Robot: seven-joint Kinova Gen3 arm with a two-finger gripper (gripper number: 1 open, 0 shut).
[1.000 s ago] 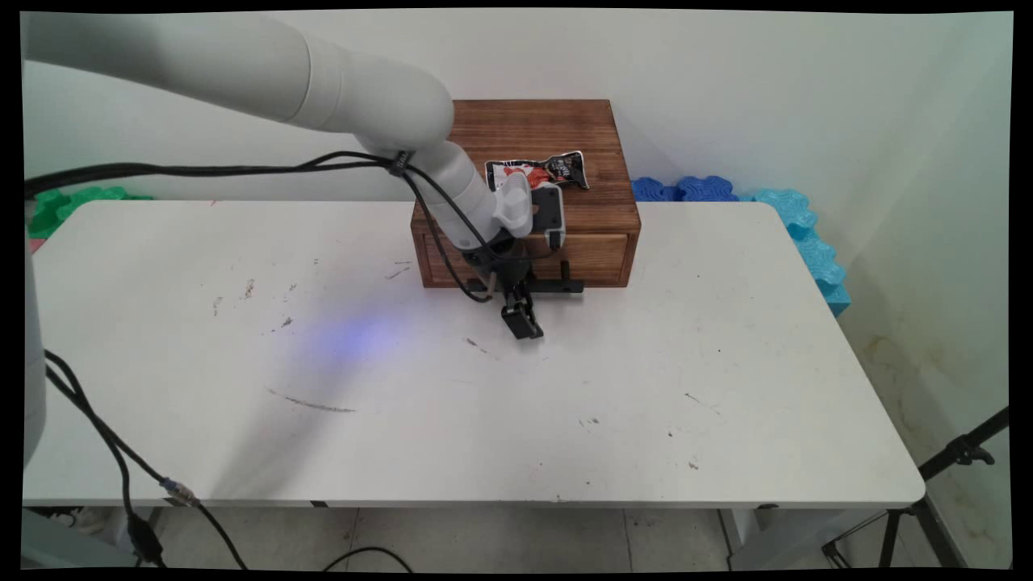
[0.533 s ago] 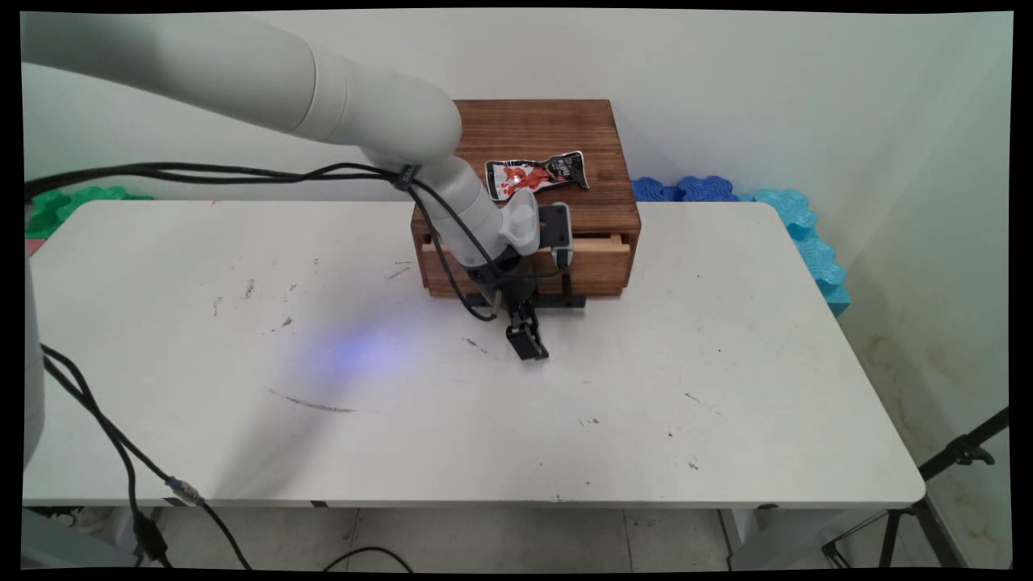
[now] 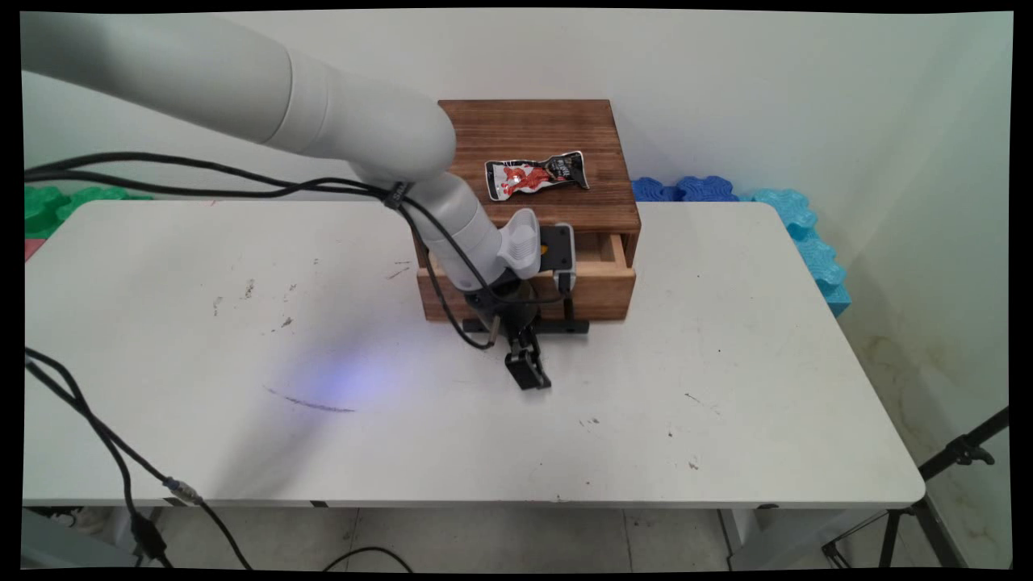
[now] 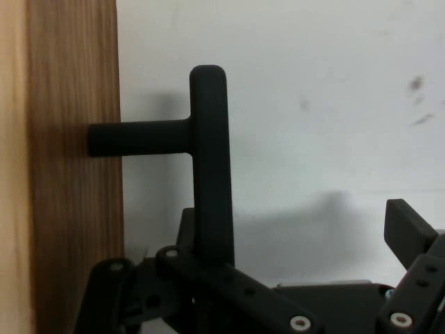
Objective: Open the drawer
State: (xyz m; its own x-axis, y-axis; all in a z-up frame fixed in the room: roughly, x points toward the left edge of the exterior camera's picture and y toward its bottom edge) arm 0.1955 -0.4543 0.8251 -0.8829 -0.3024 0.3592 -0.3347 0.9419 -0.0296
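Note:
A brown wooden box [image 3: 557,129] stands at the back middle of the table, and its drawer [image 3: 607,284] is pulled partly out toward the near side. The drawer's black T-shaped handle [image 3: 569,327] [image 4: 208,153] sticks out from its front. My gripper [image 3: 529,373] [image 4: 295,223] points down at the table just in front of the drawer, open, with the handle bar lying against its left finger [image 4: 186,221]. The right finger [image 4: 409,226] stands well apart from the bar. A crumpled red, white and black snack packet [image 3: 534,173] lies on top of the box.
Blue foam pieces [image 3: 684,189] and cyan ones [image 3: 811,242] line the wall behind the table's right end, and green ones [image 3: 48,206] lie at the far left. Black cables [image 3: 97,436] hang over the table's left front. A tripod leg [image 3: 956,456] stands at lower right.
My gripper has moved toward the table's near side, and the drawer has slid out of the box with it, from shut to partly open.

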